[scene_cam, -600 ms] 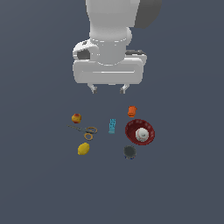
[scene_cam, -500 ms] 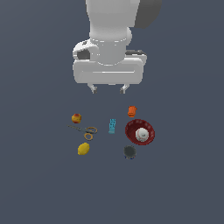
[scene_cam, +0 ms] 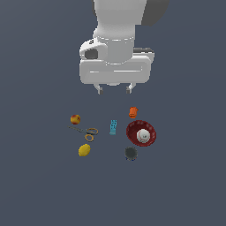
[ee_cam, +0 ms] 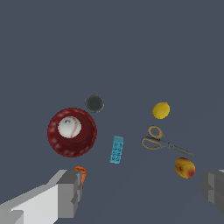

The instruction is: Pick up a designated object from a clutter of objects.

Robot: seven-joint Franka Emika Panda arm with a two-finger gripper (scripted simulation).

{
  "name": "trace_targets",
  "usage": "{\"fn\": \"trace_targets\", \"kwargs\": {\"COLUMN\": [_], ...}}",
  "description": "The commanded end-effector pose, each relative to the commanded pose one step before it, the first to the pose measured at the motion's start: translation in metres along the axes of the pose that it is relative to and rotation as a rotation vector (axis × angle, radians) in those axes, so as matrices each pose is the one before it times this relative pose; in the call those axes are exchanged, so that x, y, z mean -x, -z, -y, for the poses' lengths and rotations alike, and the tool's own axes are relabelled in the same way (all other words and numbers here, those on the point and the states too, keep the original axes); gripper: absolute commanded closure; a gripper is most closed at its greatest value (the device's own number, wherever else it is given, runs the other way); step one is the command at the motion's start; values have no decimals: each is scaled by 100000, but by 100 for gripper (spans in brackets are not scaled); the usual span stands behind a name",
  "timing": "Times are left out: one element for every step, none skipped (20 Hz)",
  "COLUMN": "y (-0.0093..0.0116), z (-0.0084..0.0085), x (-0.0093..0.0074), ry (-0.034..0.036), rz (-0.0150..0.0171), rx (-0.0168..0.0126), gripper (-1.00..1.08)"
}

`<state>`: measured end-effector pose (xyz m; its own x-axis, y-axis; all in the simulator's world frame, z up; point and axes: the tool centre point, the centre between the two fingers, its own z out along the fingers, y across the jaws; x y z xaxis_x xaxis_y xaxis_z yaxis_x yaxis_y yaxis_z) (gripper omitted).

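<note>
While the claw (scene_cam: 114,90) hangs released high up, off to the side of the dark red bowl (scene_cam: 131,130), approach is in hand; next, descend onto the baseball (scene_cam: 142,135) inside that bowl.

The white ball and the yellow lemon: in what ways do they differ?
The white ball is white with faint red seams; the yellow lemon is plain yellow. The ball lies inside the dark red bowl; the lemon lies on the bare floor. Both are small and rounded.
</note>
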<state>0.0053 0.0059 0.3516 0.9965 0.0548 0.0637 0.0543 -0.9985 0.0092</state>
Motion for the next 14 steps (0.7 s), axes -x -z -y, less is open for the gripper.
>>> {"fn": "trace_targets", "kwargs": {"y": [37, -42, -66, -111, -168, -234, -298, -362, -422, -478, -537, -593, -655, -715], "z": [85, -45, 19, 61, 92, 119, 144, 171, 199, 231, 265, 297, 331, 366], "x": [-2, -4, -19, -37, -56, -76, -95, -114, -132, -149, -168, -185, -203, -221], "ry": [208, -38, 199, 429, 655, 879, 1098, 1319, 1536, 1753, 1984, 2203, 2436, 2671], "rz": [29, 4, 23, 45, 68, 93, 117, 140, 163, 184, 206, 226, 246, 264], "rx": [-112, 58, 53, 65, 98, 138, 176, 208, 234, 251, 263, 269, 272, 267], "gripper": [-92, -92, -92, -92, -92, -92, -92, -92, -92, -92, -92, -92, -92, -92]}}
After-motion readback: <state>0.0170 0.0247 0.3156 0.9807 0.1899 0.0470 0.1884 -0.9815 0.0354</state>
